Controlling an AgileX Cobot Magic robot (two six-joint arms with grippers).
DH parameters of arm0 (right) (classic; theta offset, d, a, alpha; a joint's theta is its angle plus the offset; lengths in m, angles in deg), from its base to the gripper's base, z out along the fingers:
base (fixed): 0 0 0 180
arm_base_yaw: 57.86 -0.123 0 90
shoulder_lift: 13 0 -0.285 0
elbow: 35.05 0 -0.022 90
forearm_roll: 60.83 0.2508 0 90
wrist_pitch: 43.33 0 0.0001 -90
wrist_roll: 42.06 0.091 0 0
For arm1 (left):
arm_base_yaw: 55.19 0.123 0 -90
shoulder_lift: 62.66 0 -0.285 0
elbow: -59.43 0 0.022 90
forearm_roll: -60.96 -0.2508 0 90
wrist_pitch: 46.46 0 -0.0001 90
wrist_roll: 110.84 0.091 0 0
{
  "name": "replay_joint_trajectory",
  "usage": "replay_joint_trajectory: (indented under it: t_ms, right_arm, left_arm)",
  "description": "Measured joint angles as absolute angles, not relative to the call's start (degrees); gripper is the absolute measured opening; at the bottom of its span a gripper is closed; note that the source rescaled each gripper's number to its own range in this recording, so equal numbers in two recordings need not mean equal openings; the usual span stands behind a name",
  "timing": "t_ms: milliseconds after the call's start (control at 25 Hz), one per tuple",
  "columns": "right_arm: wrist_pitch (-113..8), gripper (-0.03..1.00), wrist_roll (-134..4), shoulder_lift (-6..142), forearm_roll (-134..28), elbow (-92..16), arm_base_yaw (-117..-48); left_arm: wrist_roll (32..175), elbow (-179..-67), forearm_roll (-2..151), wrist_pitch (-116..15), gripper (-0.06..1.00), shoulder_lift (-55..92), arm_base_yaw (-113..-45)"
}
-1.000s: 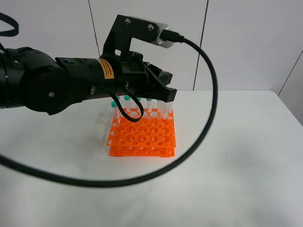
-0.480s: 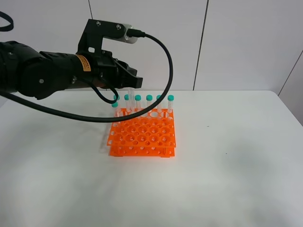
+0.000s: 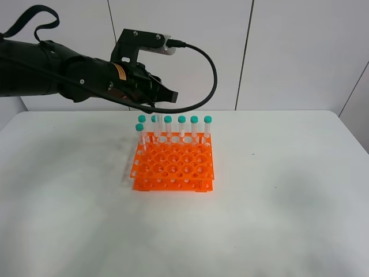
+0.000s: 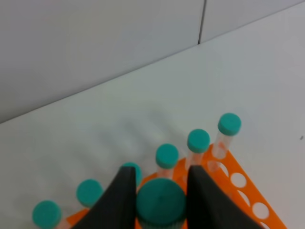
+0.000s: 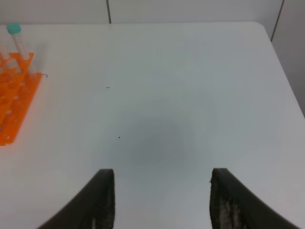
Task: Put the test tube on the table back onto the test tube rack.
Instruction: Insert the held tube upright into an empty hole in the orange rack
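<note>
White wall panels back a plain white tabletop (image 3: 300, 196), and the orange test tube rack (image 3: 173, 167) sits on it just below the left pincer (image 3: 172, 96), which hangs over the rack's far row. That pincer is closed on the test tube (image 4: 161, 206). In the left wrist view the tube's teal cap fills the gap between the two dark fingers (image 4: 119, 202), which press on it from either side. It looms far larger than the caps of the seated tubes (image 4: 198, 141) lined up beyond the fingertips. Gripping at the cap looks deliberate, since it leaves the body free beneath the fingers to drop into a hole. The cap faces up toward the wrist, so the long axis appears roughly vertical, conical tip down toward the rack. The body is hidden under the cap, though, and in the high view I cannot pick it out against the tubes beneath the pincer. Held aloft, clear of the other caps, it should reach a free hole without knocking them. No tube lies on the tabletop. The right pincer (image 5: 162, 191), well off to the rack's side, is spread wide and holds nothing.
</note>
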State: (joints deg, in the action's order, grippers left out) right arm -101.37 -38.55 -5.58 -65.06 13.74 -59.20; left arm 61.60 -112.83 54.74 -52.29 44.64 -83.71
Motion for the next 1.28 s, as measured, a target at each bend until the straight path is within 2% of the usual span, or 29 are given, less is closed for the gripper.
replay_joint_trajectory:
  t_ms: [480, 1280]
  right_arm:
    - [-101.37, 0.59, -38.55, -5.58, -65.06, 13.74, -59.2]
    - [-101.37, 0.59, -38.55, -5.58, -65.01, 13.74, -59.2]
  left_arm:
    - [61.6, -113.27, 54.95, -46.01, 0.0, 48.28, -80.11]
    - [61.6, -110.59, 54.95, -39.78, 0.0, 51.28, -79.5]
